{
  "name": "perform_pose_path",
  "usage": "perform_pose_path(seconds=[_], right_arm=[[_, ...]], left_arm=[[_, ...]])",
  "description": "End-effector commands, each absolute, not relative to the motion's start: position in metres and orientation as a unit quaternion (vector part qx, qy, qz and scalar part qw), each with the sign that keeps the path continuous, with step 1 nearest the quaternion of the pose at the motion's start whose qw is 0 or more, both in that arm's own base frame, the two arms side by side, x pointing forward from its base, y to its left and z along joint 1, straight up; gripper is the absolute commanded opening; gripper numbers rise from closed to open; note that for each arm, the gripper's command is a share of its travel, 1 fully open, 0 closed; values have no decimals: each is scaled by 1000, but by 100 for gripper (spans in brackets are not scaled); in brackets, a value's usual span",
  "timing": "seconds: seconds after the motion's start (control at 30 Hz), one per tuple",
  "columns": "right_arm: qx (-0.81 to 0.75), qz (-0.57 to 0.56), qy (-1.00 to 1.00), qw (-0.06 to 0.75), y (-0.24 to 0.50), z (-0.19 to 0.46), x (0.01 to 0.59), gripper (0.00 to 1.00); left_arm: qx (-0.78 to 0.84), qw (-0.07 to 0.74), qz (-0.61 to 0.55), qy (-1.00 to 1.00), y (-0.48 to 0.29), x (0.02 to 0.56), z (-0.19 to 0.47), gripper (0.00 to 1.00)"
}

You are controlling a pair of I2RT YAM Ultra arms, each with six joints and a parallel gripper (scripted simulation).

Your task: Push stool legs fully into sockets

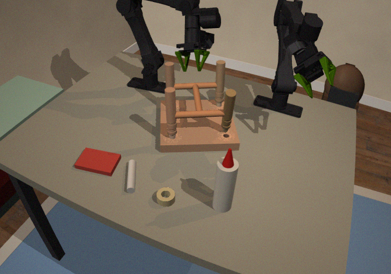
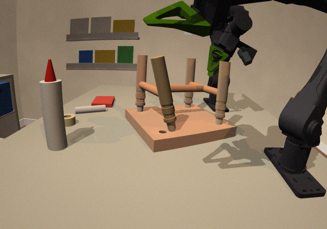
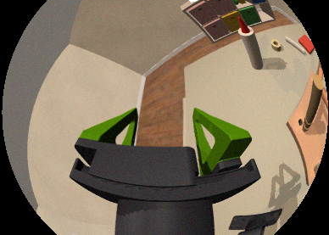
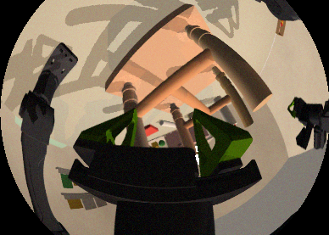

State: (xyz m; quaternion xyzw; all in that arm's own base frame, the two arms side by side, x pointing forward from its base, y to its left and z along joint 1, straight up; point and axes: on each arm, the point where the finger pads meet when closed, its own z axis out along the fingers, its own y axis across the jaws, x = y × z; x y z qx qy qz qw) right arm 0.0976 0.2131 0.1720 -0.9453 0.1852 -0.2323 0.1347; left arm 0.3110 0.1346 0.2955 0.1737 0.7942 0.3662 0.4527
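The stool lies upside down, its square seat [image 1: 199,131] flat on the table. Three legs stand upright in their sockets, with narrow pegs still showing above the seat. The fourth, darker leg [image 1: 228,108] leans, its tip resting on the seat beside the empty socket [image 1: 226,135]; the exterior view shows it too [image 2: 163,91]. My right gripper [image 1: 192,60] hangs open and empty above the stool's far side, between the two far legs. It looks down on the stool in the right wrist view [image 4: 164,121]. My left gripper [image 1: 316,75] is open and empty, raised well off to the side of the stool.
A glue bottle [image 1: 224,185], a tape ring [image 1: 165,195], a white cylinder [image 1: 131,176] and a red block [image 1: 97,161] lie in front of the stool. A brown vase on a dark box [image 1: 346,81] stands behind the left gripper.
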Motion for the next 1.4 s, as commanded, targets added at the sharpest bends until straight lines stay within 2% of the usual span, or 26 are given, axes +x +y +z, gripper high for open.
perform_pose_path(seconds=[0.0,0.17,0.23,0.3,0.37,0.4,0.43,0.63,0.8,0.87,1.37], right_arm=[[-931,-157,242,225,233,201,87,69],[-916,-82,279,277,239,215,72,69],[-900,-43,289,324,248,254,62,69],[-892,-5,299,340,247,262,51,69],[-896,52,337,284,262,203,49,69],[-876,73,335,339,266,237,48,69],[-868,91,341,349,270,243,47,69],[-830,205,394,336,295,231,50,69],[-810,235,400,358,293,242,52,69],[-806,253,420,330,302,225,57,69],[-743,376,446,328,315,234,66,69]], left_arm=[[205,479,315,793,111,325,298,69],[237,493,262,795,89,334,289,69],[262,504,222,792,71,341,285,69],[283,512,181,791,53,345,281,69],[301,516,145,789,38,349,276,69],[310,517,126,788,30,350,273,69],[319,519,107,786,22,351,271,69],[359,523,6,773,-19,353,262,69],[369,520,-22,770,-30,353,259,69],[375,516,-44,769,-38,351,255,69],[408,509,-173,738,-84,339,254,69]])
